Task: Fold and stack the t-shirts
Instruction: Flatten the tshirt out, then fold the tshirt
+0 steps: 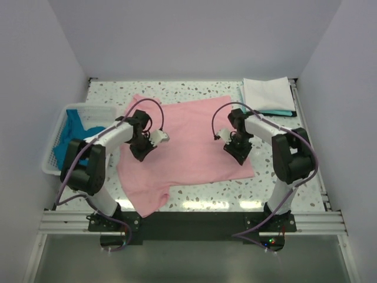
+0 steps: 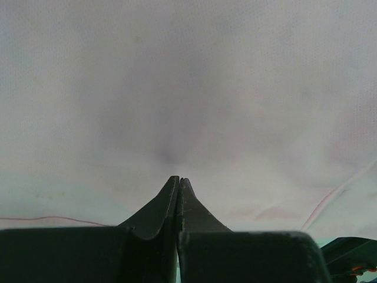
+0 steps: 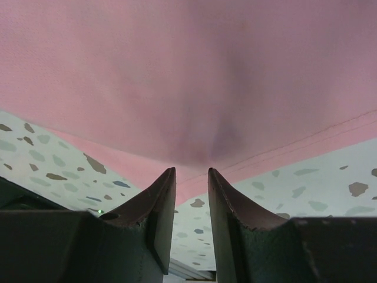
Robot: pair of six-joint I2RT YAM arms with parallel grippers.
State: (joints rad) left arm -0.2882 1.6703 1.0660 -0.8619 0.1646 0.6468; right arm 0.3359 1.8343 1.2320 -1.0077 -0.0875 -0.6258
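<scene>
A light pink t-shirt [image 1: 189, 137] lies spread flat in the middle of the speckled table [image 1: 112, 94]. My left gripper [image 1: 143, 151] points down over the shirt's left part. In the left wrist view it [image 2: 178, 177] is shut, tips together, and pale cloth [image 2: 177, 88] fills the view with none seen between the jaws. My right gripper [image 1: 237, 151] is over the shirt's right lower corner. In the right wrist view it [image 3: 191, 170] is slightly open and empty, just above the pink cloth [image 3: 177, 71] near its stitched hem. A folded white t-shirt [image 1: 268, 93] lies on a teal-blue one [image 1: 281, 112] at the back right.
A white lattice basket [image 1: 56, 137] at the left edge holds teal-blue cloth [image 1: 73, 127]. White walls close in the table on three sides. Bare speckled table [image 3: 283, 188] shows beside the shirt's hem under the right gripper.
</scene>
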